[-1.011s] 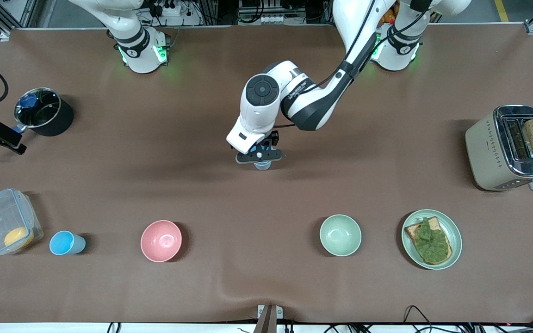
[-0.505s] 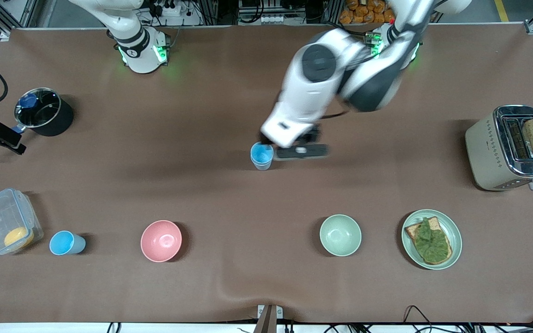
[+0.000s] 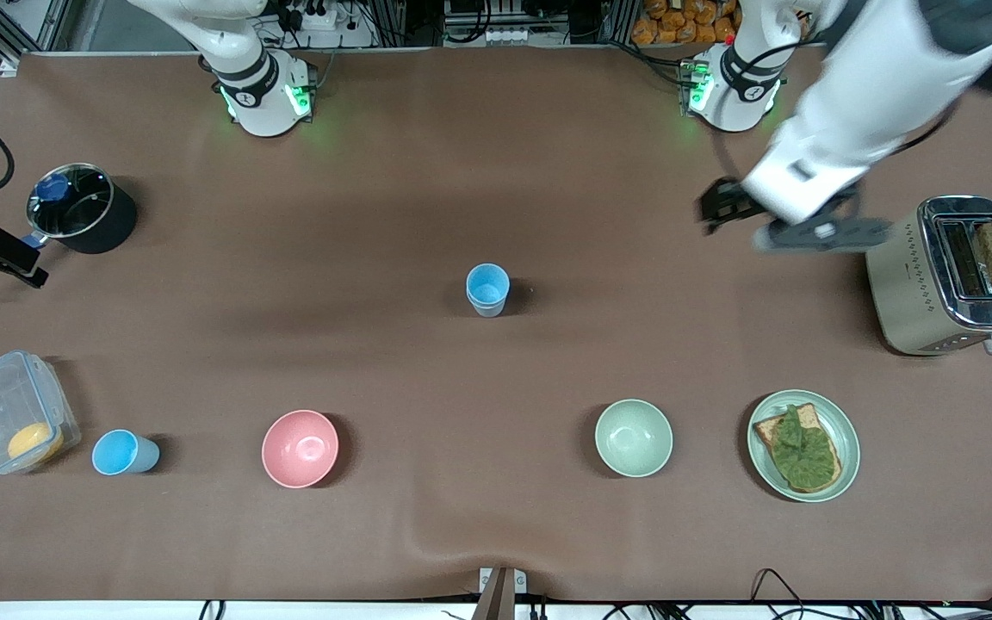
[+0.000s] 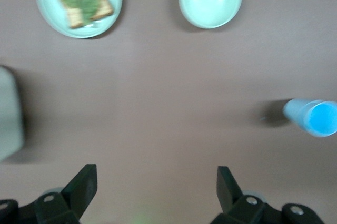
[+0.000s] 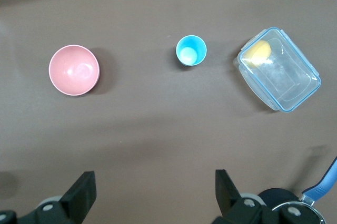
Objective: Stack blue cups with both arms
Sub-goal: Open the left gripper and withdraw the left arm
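Stack of two blue cups now stands alone mid-table, upright, nothing touching it. A second ago my left gripper (image 3: 793, 226) was down on it; since then it has let go and swung up toward the toaster (image 3: 948, 275), fingers spread wide with nothing between them. I read that as the second cup stacked on the first at centre.

Third blue cup (image 3: 124, 452) is upright at the right arm's end, between the clear container (image 3: 14, 422) and the pink bowl (image 3: 300, 448), well apart from the centre stack.

Right gripper (image 5: 152, 195) waits high over that end, fingers apart, empty.

Pink bowl sits close beside the third cup, container just on its outer flank: tight-ish pick. Green bowl (image 3: 633, 437), toast plate (image 3: 803, 445) and pot (image 3: 83, 208) are away from the likely route to centre.
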